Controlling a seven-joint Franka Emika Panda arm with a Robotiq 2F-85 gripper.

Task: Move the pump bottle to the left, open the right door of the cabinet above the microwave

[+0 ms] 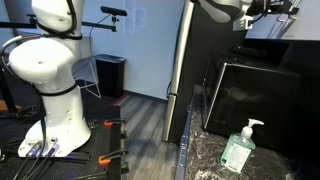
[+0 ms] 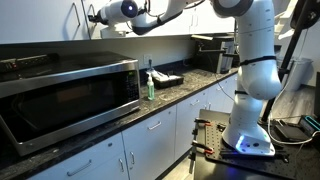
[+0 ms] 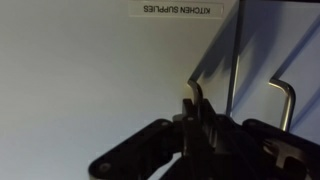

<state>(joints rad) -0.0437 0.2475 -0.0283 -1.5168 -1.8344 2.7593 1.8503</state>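
The pale-green pump bottle stands on the speckled counter in front of the black microwave. It also shows beside the microwave in an exterior view. My gripper is raised at the white cabinet, far above the bottle. In the wrist view, which is upside down, its fingers are shut on the thin silver bar handle of the right door. The other door's handle is beyond the seam. The right door is still shut.
A tall dark panel stands beside the microwave. A dish rack and a black appliance sit further along the counter. The white robot base stands on a black perforated table by the counter.
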